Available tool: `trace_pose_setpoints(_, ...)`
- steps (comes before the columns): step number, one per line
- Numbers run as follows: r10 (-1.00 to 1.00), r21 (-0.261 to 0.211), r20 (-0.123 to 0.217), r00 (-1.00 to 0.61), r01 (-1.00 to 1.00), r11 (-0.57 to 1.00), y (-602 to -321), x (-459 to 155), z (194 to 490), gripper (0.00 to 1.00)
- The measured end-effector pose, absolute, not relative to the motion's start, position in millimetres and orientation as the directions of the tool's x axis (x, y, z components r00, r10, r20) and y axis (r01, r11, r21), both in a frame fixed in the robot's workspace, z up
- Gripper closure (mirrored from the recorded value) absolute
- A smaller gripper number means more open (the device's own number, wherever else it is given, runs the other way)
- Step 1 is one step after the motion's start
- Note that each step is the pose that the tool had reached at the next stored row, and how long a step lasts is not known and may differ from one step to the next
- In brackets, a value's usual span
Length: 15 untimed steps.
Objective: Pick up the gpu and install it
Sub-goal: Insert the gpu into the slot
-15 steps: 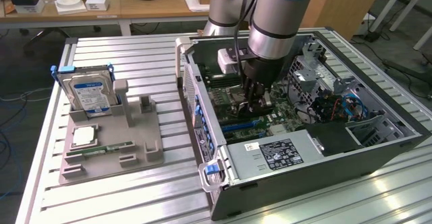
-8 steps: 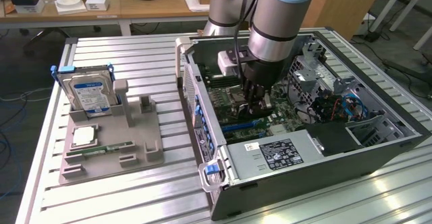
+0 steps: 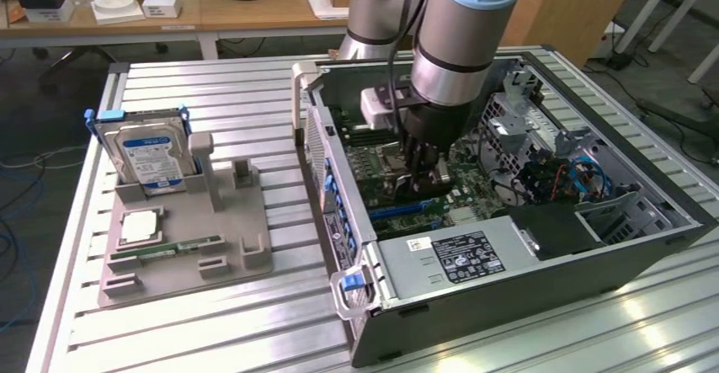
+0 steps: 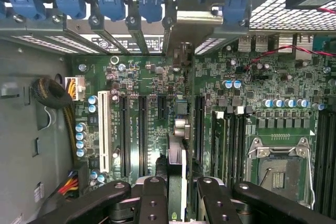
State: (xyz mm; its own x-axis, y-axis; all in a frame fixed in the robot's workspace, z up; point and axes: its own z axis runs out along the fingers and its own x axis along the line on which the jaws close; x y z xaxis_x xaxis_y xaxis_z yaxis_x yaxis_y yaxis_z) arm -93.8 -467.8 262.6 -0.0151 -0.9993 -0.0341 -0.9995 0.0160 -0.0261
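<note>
Wrist view: the black two-fingered gripper (image 4: 177, 190) is closed on the gpu (image 4: 177, 153), a thin dark circuit card seen edge-on with a silvery metal bracket at its far end, held upright just above the green motherboard (image 4: 147, 77) of the open grey computer case (image 4: 31, 129). The card hangs between two long black expansion slots (image 4: 143, 135), close beside them, and I cannot tell whether its lower edge is already in a slot or only near one.

In the exterior view the gripper (image 3: 425, 171) is deep inside the case (image 3: 506, 306), over the motherboard (image 3: 371, 150); the boxy silver hard drive with a blue label (image 3: 151, 158) stands well apart from the case on the grey plastic parts holder (image 3: 180, 247).

The main risk, as I judge it, is misalignment: a tilted or offset card pressed down could jam on the slot's rim or strike neighbouring components. The bracket could also catch on the case's rear wall by the blue clips (image 4: 110, 3). A narrow pinch on a thin card may let it twist or slip.
</note>
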Motion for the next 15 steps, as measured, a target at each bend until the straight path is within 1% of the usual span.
trace_pose_setpoints(15, -0.999, -0.024, -0.034, -0.015, -1.000, 0.016, -467.8, -95.3, 253.3, 0.73)
